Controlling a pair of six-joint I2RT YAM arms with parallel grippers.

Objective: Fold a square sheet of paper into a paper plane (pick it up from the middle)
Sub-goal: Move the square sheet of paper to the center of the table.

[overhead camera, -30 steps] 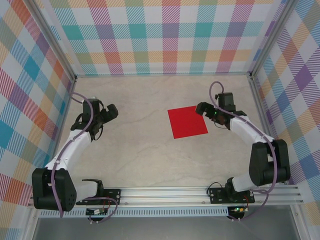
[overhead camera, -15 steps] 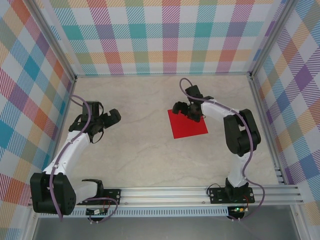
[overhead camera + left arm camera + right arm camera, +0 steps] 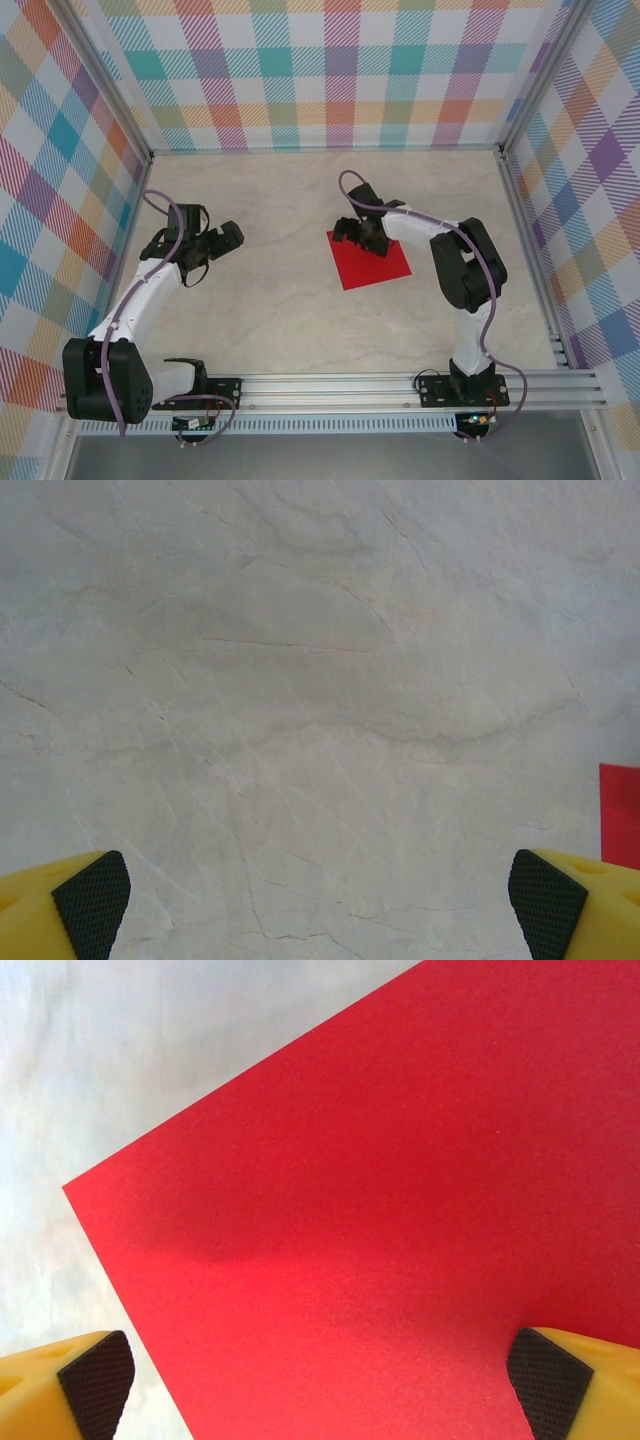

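On the pale marbled tabletop [image 3: 290, 320], right of centre, the square sheet of bright red paper [image 3: 375, 268] lies flat. Over its far left corner the right gripper [image 3: 356, 232] hangs with jaws spread wide, holding nothing. Well apart to the left, the left gripper [image 3: 228, 240] hovers over bare tabletop, jaws equally wide and empty.

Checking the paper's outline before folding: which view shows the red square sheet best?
Top external: the square sheet of paper lies flat, nearly whole, with the open right end effector over its far edge. Right wrist shows one corner close up; left wrist catches a red sliver at its frame's right edge.
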